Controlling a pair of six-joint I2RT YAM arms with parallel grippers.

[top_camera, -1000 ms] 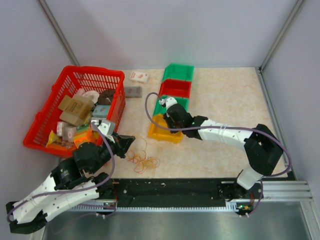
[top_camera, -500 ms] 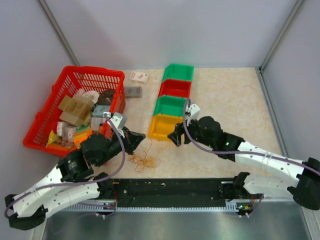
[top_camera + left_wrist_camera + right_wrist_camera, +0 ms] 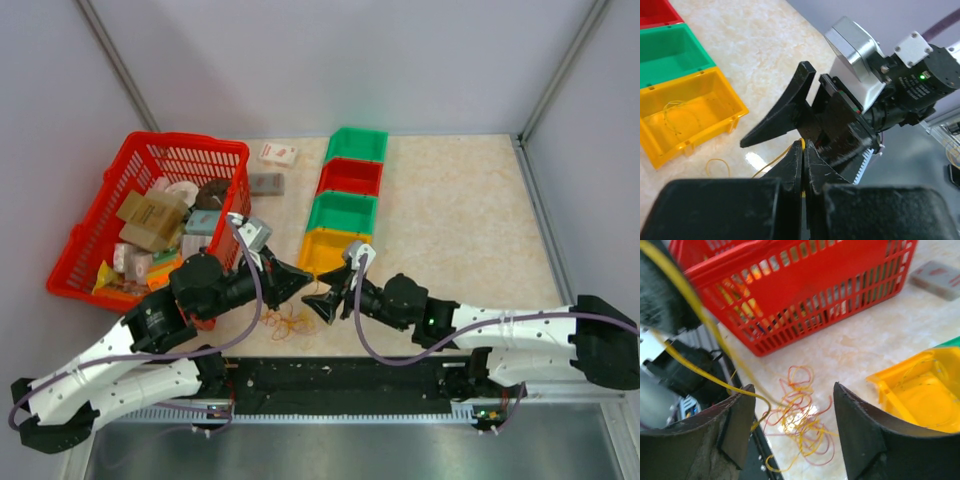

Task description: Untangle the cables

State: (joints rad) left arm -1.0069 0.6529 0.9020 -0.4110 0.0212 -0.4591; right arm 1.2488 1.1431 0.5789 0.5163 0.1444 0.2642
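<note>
The cables (image 3: 290, 322) lie as a loose tangle of yellow, orange and red loops on the table in front of the yellow bin (image 3: 322, 266). My left gripper (image 3: 303, 277) is well above the tangle, shut on a yellow strand (image 3: 771, 162). The strand shows pinched between its tips (image 3: 803, 145). My right gripper (image 3: 322, 303) is open and empty, facing the left gripper closely. In the right wrist view its jaws (image 3: 792, 390) straddle the tangle (image 3: 802, 422) from above, and the taut yellow strand (image 3: 700, 315) crosses by its left finger (image 3: 735, 425). A thin yellow cable (image 3: 670, 112) lies in the yellow bin.
A red basket (image 3: 190, 145) full of boxes stands at the left, close to the left arm. A row of bins runs back from the yellow one: green (image 3: 342, 212), red (image 3: 350, 177), green (image 3: 357, 145). A grey box (image 3: 266, 184) and a small packet (image 3: 278, 153) lie beside them.
My right gripper has swung from the yellow bin down and left to the tangle. My left gripper has moved right, over the tangle, to meet it.
</note>
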